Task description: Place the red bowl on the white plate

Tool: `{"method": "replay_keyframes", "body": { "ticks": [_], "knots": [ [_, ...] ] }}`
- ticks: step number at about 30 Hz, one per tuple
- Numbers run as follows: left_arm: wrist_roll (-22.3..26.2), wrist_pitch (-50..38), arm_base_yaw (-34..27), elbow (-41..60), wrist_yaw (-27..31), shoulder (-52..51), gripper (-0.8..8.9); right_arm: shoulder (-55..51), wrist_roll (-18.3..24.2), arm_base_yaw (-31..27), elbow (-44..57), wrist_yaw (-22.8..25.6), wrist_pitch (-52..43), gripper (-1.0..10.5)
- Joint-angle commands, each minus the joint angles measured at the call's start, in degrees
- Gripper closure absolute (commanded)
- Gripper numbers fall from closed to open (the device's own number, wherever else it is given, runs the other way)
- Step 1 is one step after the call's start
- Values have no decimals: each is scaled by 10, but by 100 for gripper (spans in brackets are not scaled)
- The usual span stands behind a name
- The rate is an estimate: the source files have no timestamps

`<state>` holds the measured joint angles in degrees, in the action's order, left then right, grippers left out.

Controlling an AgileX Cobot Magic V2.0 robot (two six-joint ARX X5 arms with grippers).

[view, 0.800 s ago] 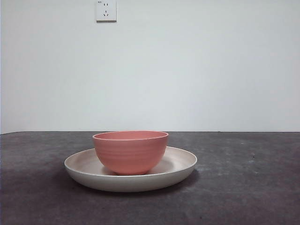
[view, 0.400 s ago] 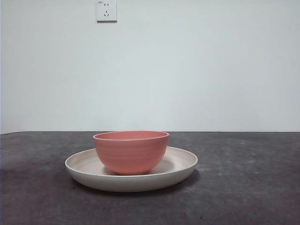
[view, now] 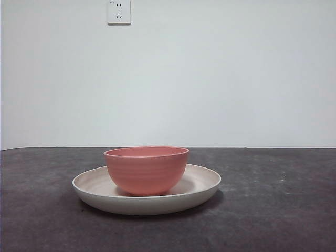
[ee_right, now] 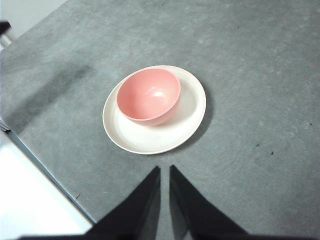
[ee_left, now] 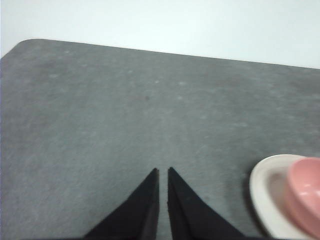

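The grey tabletop (view: 273,210) carried it all. The plate (view: 202,181) lay flat on it, and the bowl (view: 146,169) stood upright inside, mouth up, empty, set off-centre on the plate. A white wall socket (view: 119,11) showed above; no writing could be read. The right pincer (ee_right: 164,170) hung above the tabletop near the plate, jaws nearly together, empty. The left pincer (ee_left: 163,171) hovered off to the side, jaws narrow too, empty.

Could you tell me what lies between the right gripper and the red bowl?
In the right wrist view, only grey table and the near rim of the white plate separate the right gripper from the red bowl.
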<state>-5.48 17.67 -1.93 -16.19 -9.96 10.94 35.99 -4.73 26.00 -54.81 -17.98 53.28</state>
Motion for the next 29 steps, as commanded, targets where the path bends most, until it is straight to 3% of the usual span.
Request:
{"method": "replay_keyframes", "body": {
  "ticks": [1,5,12,29],
  "knots": [
    [3,-35,-6,46,10,-36,786,2,3,4,-4,0,-7,921],
    [5,-35,-7,88,16,-78,786,2,3,4,-4,0,-7,921],
    [5,-51,-7,130,104,-108,786,2,3,4,-3,0,-6,922],
    [14,-70,7,155,105,-108,786,2,3,4,-4,0,-7,921]
  ]
}}
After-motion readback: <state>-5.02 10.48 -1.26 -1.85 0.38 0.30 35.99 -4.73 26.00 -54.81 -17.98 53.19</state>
